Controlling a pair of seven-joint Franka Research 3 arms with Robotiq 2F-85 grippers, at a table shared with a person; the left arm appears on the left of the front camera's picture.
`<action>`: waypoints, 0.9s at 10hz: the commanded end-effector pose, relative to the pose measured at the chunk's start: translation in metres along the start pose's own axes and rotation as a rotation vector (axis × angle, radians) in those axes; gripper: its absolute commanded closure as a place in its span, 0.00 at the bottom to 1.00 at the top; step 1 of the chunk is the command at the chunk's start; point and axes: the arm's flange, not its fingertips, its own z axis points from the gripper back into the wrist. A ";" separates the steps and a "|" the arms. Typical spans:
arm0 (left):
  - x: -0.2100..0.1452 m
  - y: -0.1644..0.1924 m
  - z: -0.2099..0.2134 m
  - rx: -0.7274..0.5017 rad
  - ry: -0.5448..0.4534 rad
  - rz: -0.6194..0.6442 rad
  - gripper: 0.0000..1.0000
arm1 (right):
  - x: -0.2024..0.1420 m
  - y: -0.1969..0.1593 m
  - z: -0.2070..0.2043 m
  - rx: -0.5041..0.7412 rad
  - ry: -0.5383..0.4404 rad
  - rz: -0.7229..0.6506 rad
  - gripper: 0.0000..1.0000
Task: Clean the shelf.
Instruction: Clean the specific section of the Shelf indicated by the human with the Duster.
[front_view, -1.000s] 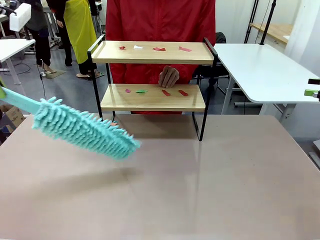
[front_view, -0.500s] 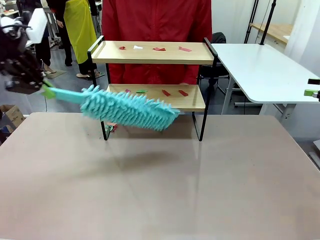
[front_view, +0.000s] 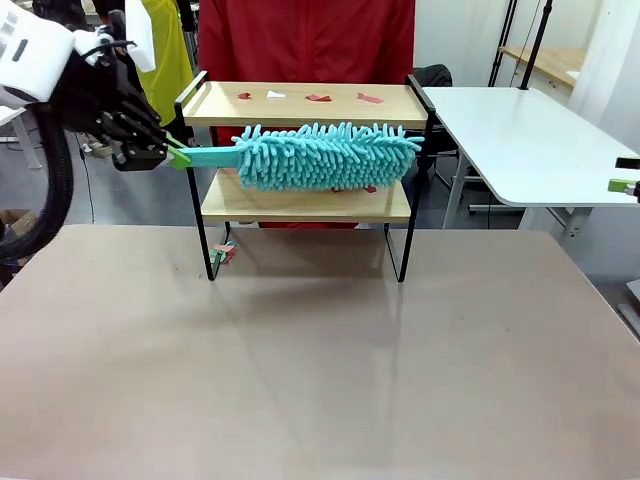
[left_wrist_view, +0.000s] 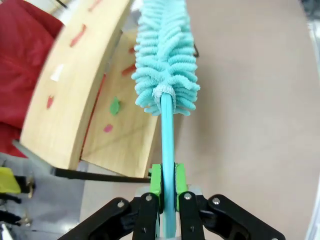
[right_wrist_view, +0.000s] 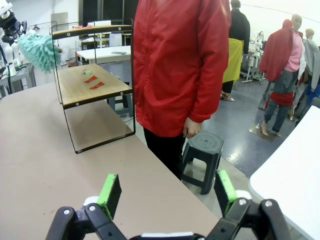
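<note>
Table: wide beige-pink top (front_view: 320, 370), matte, with a faint sheen near the middle.
Shelf: the shelf (front_view: 300, 205) stands at the table's far edge, centred, just in front of a person (front_view: 300, 40) in a red coat.
Scraps: small red, white and green paper scraps (front_view: 318, 98) lie on both boards; a few more lie by the left leg.
Left gripper: the left gripper (front_view: 175, 155) is clamped on the thin handle of a teal duster (front_view: 325, 156), left of the shelf.
Duster: its head lies level across the gap between the boards; contact unclear.
Right gripper: the right gripper (right_wrist_view: 167, 192) has its jaws spread wide and holds nothing.
Room: grey floor (right_wrist_view: 240, 150), a white table (front_view: 530, 140) to the right, a dark stool (right_wrist_view: 202, 145) beside the person, and people standing farther off.
</note>
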 end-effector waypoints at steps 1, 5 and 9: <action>0.002 0.007 -0.017 0.029 -0.011 0.102 0.87 | 0.006 0.000 -0.001 -0.002 0.012 -0.009 0.00; 0.037 0.017 -0.044 0.013 0.007 0.262 0.87 | 0.006 0.000 -0.001 -0.002 0.012 -0.009 0.00; 0.086 0.029 -0.074 0.032 0.109 0.546 0.87 | 0.006 0.000 -0.001 -0.002 0.012 -0.009 0.00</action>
